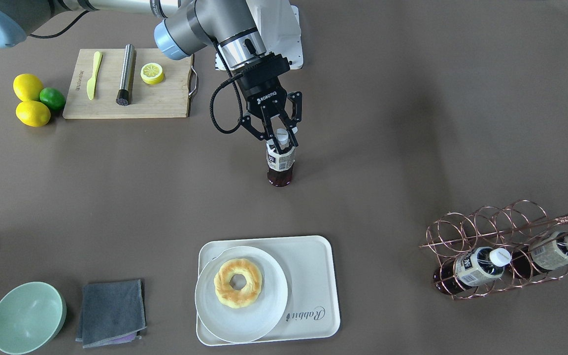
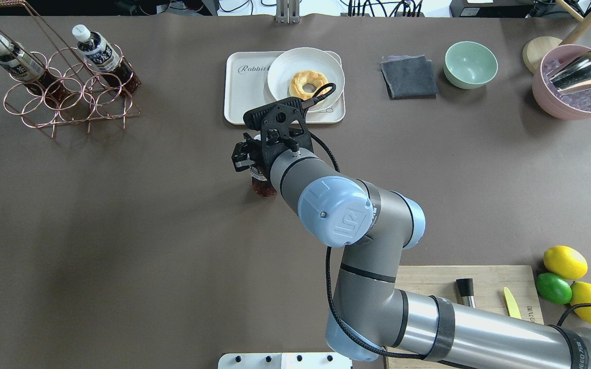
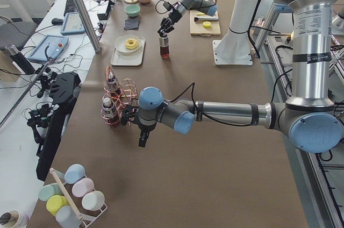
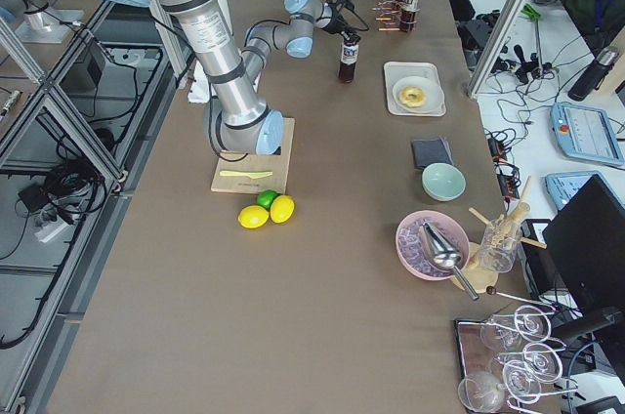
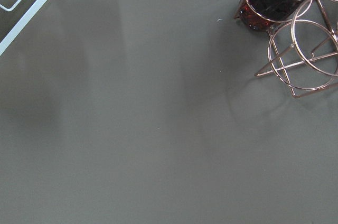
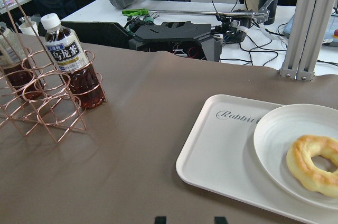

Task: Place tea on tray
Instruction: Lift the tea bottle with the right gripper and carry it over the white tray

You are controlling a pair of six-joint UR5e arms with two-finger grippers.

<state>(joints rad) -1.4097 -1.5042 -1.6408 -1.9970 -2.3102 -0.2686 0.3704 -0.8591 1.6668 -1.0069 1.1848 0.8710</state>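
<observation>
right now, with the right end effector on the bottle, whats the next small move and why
Probably lift the tea straight up a little. The right end effector looks closed around its cap end, it stands upright short of the tray, and it must clear the raised rim to reach the free space beside the plate.

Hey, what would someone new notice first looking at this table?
Probably the right gripper closed around the cap of a tea bottle standing upright mid-table. Next, the white tray on the operators' side, bearing a plate with a ring-shaped pastry, and the copper wire rack holding two more bottles towards the robot's left.
</observation>
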